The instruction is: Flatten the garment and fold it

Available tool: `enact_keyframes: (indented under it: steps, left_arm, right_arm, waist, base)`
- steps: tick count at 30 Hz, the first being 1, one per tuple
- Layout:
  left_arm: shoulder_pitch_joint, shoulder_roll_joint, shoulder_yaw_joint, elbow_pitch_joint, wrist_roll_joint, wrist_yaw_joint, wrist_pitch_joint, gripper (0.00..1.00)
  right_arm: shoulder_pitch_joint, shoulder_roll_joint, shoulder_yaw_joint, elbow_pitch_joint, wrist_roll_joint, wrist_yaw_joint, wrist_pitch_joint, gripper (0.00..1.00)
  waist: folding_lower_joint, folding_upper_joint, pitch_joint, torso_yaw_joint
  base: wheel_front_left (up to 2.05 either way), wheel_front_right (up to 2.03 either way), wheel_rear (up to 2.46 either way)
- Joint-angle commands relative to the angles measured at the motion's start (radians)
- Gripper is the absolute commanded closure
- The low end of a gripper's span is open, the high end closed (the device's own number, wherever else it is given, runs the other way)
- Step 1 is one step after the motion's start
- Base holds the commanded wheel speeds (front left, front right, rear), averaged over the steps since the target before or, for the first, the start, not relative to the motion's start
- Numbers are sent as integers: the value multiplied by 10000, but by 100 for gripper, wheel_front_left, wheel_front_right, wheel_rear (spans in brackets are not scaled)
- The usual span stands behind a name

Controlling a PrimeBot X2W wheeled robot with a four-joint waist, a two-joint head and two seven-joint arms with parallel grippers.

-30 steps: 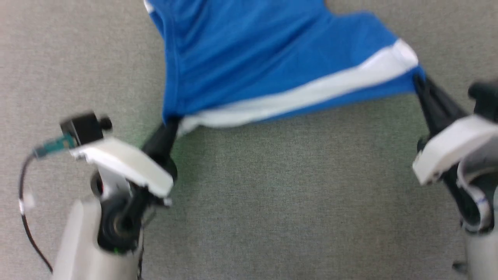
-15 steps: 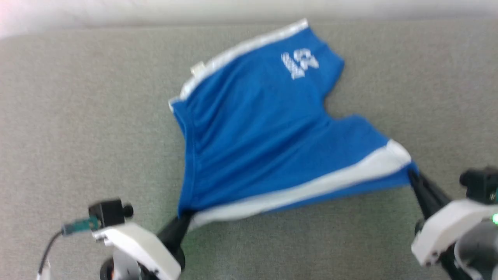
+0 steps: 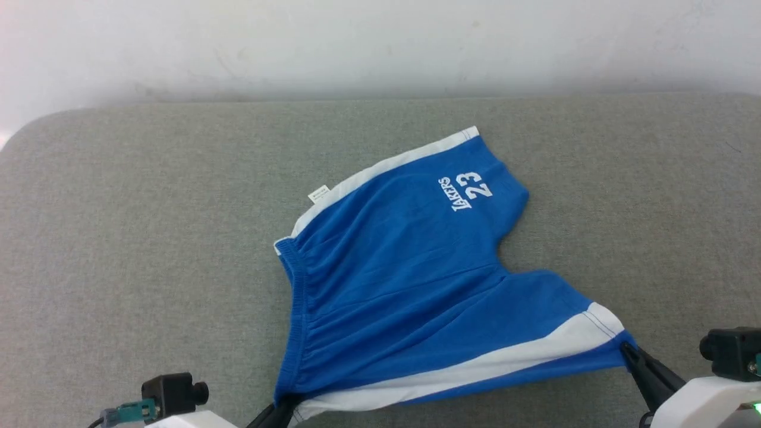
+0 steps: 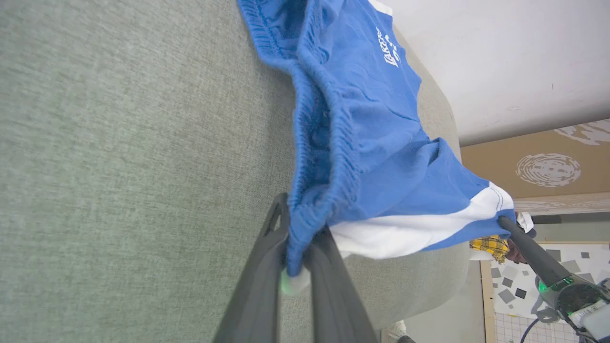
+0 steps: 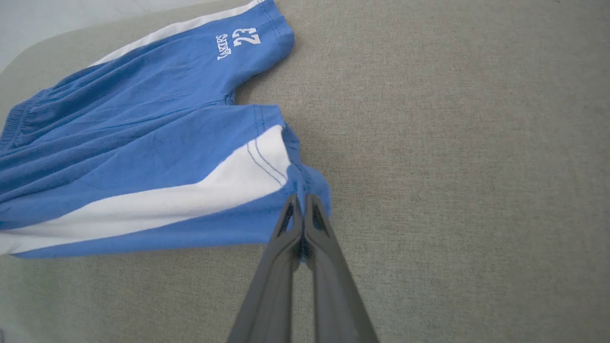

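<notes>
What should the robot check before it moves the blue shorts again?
1. Left claw shut on the gathered waistband corner of the bright blue soft shorts with white stripes: ok.
2. Right claw shut on the leg hem corner: ok.
3. Shorts lying flat: not ok, near edge lifted, cloth creased.
4. Grey fabric cushion reaches well beyond the shorts' far side: ok.
5. Underside layer smooth: cannot tell.

You have the right end effector (image 5: 300, 199) pinched tight on the blue hem corner of the shorts (image 5: 143, 138), just below the white stripe (image 5: 190, 197). The shorts spread toward the left over the grey surface (image 5: 452, 166), with white lettering (image 5: 238, 40) on the far leg.
</notes>
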Motion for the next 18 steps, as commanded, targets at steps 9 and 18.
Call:
enact_keyframes:
  steps: [9, 18]
  left_arm:
    - [-1411, -305, 238, -287, -36, 321, -160, 100]
    - [-3954, -225, 196, 123, 268, 607, 264, 100]
  right_arm:
    - [-1339, -275, -47, -371, -171, -19, -84, 100]
    - [-4477, -1551, 408, 59, -409, -19, 489, 100]
  waist:
    - [2, -1, 925, 341]
    - [2, -1, 2091, 613]
  base:
    - [0, 0, 0]
    - [0, 0, 0]
